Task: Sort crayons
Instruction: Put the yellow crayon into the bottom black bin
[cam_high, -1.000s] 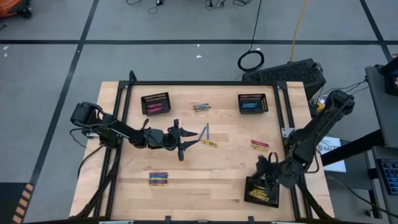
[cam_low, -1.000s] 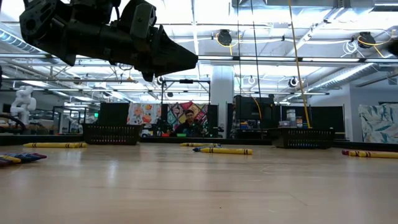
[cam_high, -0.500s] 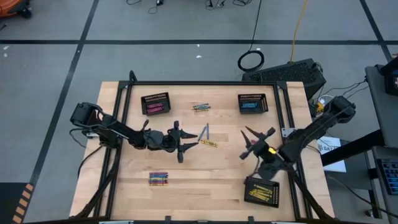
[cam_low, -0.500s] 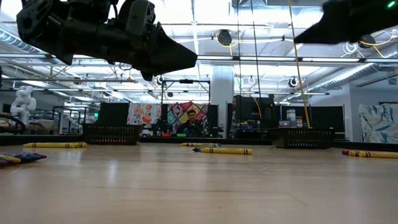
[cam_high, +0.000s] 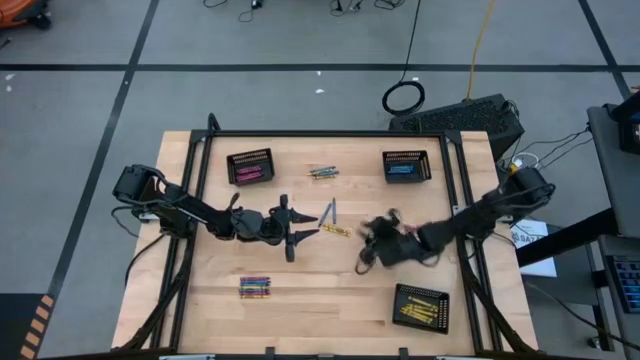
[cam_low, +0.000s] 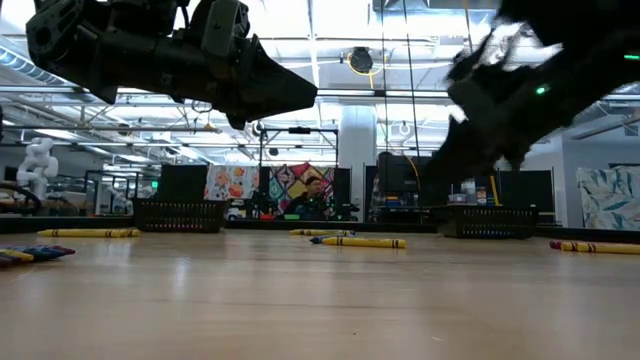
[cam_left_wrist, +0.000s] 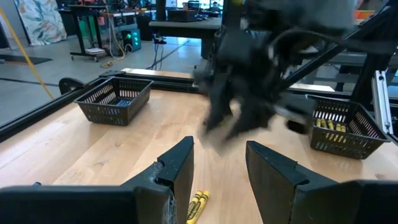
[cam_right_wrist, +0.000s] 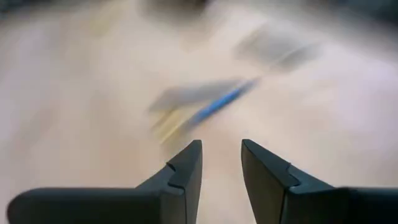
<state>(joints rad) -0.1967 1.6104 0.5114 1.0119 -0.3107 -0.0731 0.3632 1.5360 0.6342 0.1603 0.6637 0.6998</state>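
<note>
High view shows the crayons scattered over the tabletop (cam_high: 360, 300): a yellow pair (cam_high: 336, 231) and two blue ones (cam_high: 331, 211) at centre, a small group (cam_high: 322, 172) at the far edge, a mixed bundle (cam_high: 254, 288) near left. The right gripper (cam_high: 375, 243), jaws apart and empty, has swung in a second from the yellow basket (cam_high: 420, 308) near right to just right of the central crayons, probably for its next pick. The left gripper (cam_high: 305, 234) stays just left of them, jaws apart, empty.
</note>
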